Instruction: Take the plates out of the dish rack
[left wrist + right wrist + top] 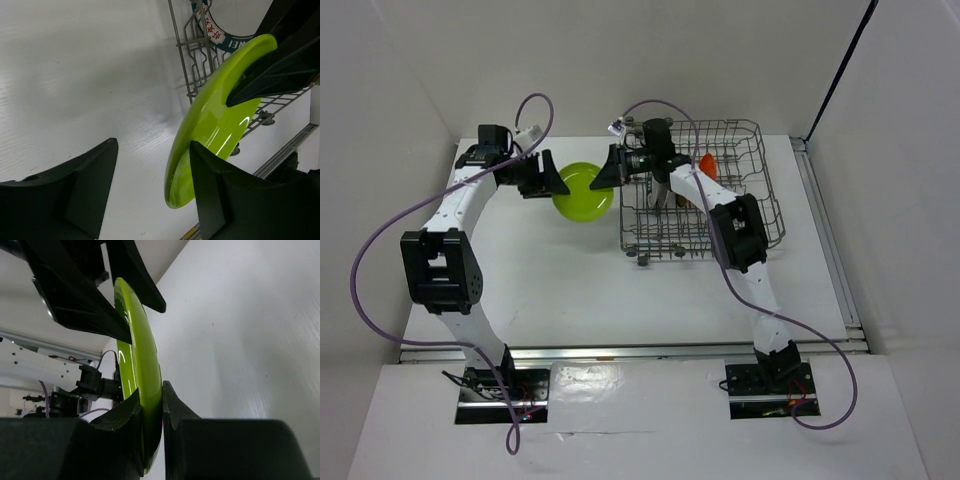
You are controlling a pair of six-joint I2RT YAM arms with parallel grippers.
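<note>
Top external view, largest first: white desk under everything. On its right half, grey wire dish rack, standing just right of centre. Just left of the rack, between both arms, lime green plate, out of the rack and apparently raised off the desk, held roughly level. Rim-to-rim line running left to right, 1 rim toward each arm.

Inside the rack, at least 2 plates on edge: orange plate near the far side, and white plate with a dark blue-green rim, glimpsed through the wires from the left wrist. Something brownish near the rack's middle, too small to name.

Right pincer reaching left out over the rack's edge, pressed together on the green plate's rack-side rim, 1 finger on each face, clear in the right wrist view. Left pincer at the opposite rim, spread wide, 1 finger on each side of the plate's edge in the right wrist view, no contact to be made out.

Judgement: a hand-over, turning on that far rim sitting squarely between the spread fingers; left arm nearer the bare desk, so probably closing next, then the right letting go.
</note>
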